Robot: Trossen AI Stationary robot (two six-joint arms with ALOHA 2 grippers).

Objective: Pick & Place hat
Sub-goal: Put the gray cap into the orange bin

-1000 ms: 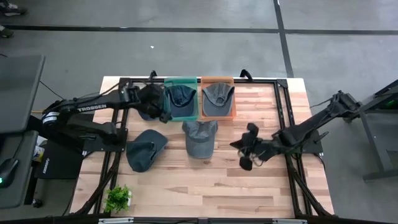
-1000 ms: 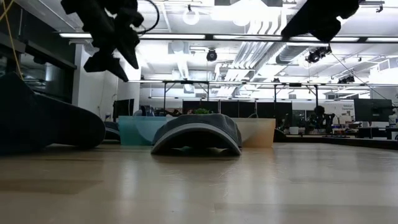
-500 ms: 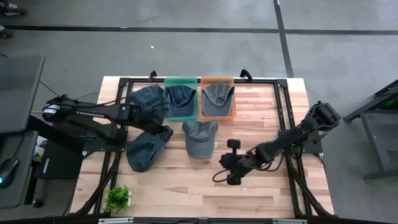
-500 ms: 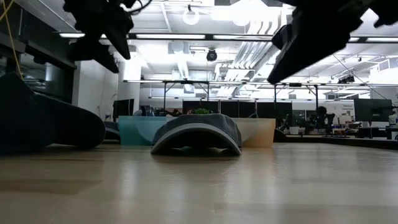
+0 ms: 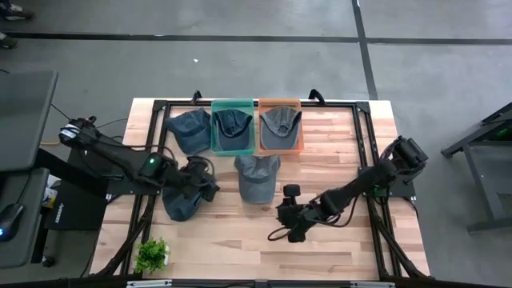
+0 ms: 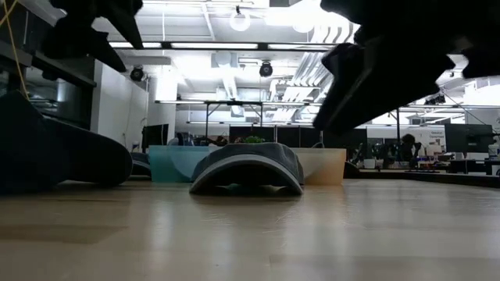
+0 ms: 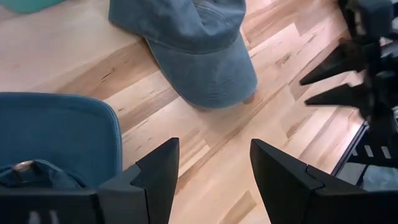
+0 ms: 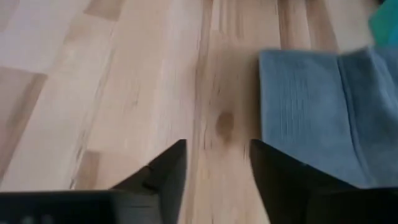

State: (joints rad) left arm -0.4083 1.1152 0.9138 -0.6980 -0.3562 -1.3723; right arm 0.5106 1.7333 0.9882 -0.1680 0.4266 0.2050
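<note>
Several caps are in the high view. A grey cap (image 5: 258, 176) lies mid-table, brim toward the near edge. A dark blue cap (image 5: 182, 198) lies near-left of it, and another blue cap (image 5: 190, 128) rests on the far-left boards. One cap sits in the teal bin (image 5: 216, 128) and one in the orange bin (image 5: 301, 128). My left gripper (image 5: 202, 181) hovers open over the dark blue cap's (image 7: 56, 137) right part, with the grey cap (image 7: 193, 50) ahead. My right gripper (image 5: 288, 218) hangs open near-right of the grey cap; its brim (image 8: 317, 118) shows ahead.
A small green plant (image 5: 152, 254) stands at the near-left corner. Black frame rails (image 5: 364, 144) run around the work area. Bare boards (image 5: 240, 240) stretch along the near edge. In the low view, the grey cap (image 6: 248, 168) stands before both bins, with both grippers above.
My left gripper has swung from the far-left cap beside the teal bin toward the near edge, ending over the dark blue cap. My right gripper has travelled left and toward the near edge, arriving near-right of the grey cap. No cap has moved.
</note>
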